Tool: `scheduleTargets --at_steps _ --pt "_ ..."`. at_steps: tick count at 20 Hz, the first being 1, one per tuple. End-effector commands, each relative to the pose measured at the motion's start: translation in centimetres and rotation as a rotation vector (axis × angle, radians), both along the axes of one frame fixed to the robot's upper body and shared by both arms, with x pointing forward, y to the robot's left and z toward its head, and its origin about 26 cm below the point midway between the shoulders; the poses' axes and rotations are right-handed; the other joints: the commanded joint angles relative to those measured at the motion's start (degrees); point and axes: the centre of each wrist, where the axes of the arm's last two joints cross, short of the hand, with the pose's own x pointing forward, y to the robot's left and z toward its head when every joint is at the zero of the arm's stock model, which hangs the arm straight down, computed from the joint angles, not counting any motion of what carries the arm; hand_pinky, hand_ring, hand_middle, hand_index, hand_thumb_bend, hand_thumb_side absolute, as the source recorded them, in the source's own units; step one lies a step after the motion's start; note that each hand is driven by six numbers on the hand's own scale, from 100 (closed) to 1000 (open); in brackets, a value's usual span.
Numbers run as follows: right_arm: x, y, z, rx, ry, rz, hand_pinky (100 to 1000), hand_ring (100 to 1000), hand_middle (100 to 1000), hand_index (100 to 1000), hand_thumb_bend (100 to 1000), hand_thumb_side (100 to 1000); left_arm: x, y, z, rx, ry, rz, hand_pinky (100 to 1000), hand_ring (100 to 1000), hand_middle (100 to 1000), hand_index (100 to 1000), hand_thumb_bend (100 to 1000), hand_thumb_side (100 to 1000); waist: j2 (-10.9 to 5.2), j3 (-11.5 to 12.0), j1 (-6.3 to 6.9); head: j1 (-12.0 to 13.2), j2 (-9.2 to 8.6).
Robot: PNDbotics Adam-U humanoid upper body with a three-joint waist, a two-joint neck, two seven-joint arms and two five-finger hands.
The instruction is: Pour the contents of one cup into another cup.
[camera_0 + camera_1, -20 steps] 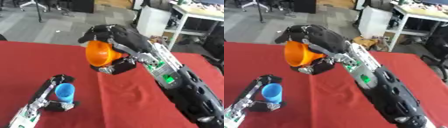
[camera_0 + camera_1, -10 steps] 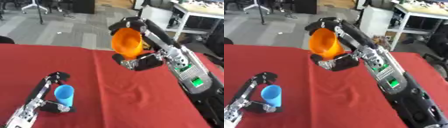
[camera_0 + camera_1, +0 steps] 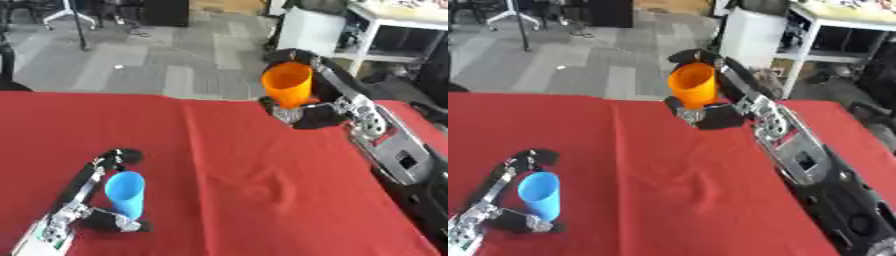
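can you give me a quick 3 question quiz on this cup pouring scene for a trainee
1. True or false: the orange cup stands on the red tablecloth.
2. Which hand holds the blue cup? A) left hand B) right hand C) neither
3. Fill in: the orange cup is held roughly ____, its opening facing up.

Key
1. False. The right hand holds it raised at the table's far edge.
2. A. The left hand has fingers and thumb around the blue cup near the lower left corner.
3. Upright, so it is not tipped for pouring now, and it sits well to the right of the blue cup.
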Motion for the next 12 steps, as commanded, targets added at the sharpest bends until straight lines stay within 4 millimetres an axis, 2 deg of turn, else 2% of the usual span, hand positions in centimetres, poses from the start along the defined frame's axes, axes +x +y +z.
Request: scheduleTargets --at_steps 1,2,4,6,7,9,10,11,12 --pt "1.5 -0.1 -0.9 0.026 0.032 -0.024 447 372 613 801 265 100 0.1 -0.5 0.3 0.005 -0.034 -0.007 656 756 771 802 998 100 -0.81 0.14 0.32 -0.79 -0.18" --pt "1.8 -0.1 -1.3 0.029 0.037 -0.028 447 372 613 801 265 100 0.1 -0.5 0.1 0.004 -0.035 -0.005 656 756 771 802 998 100 -0.8 0.17 0.34 -0.86 -0.15" --pt "2.3 0.2 -2.1 0.039 0.055 -0.038 466 433 621 803 263 100 0.0 -0.7 0.0 0.001 -0.037 -0.006 656 754 769 801 995 100 -0.82 0.42 0.31 -1.15 0.01" --pt "2.7 0.4 -2.7 0.039 0.064 -0.044 466 433 621 803 263 100 0.0 -0.7 -0.1 -0.001 -0.038 -0.007 656 754 769 801 995 100 -0.85 0.55 0.28 -1.29 0.11" --pt "2.7 0.5 -2.9 0.037 0.065 -0.045 497 526 643 816 256 100 0.0 -0.7 -0.1 -0.001 -0.039 -0.005 655 752 766 800 989 100 -0.87 0.6 0.24 -1.31 0.13" --pt "2.8 0.6 -3.7 0.022 0.079 -0.04 515 566 655 822 264 100 0.0 -0.7 0.0 -0.007 -0.041 -0.001 655 751 764 800 989 100 -0.98 0.75 0.01 -1.29 0.18" --pt "2.8 0.7 -3.9 0.014 0.081 -0.037 562 621 675 833 318 100 0.0 -0.7 0.0 -0.008 -0.041 0.0 654 750 763 799 988 100 -1.02 0.78 -0.06 -1.29 0.2" --pt "2.8 0.7 -4.1 0.003 0.08 -0.032 569 627 678 835 325 100 0.0 -0.6 0.0 -0.01 -0.04 0.001 654 750 763 799 988 100 -1.07 0.79 -0.14 -1.29 0.24" --pt "2.8 0.7 -4.2 -0.006 0.077 -0.026 629 673 702 847 399 100 0.0 -0.6 0.0 -0.01 -0.039 0.003 655 750 763 799 987 100 -1.11 0.79 -0.21 -1.28 0.27"
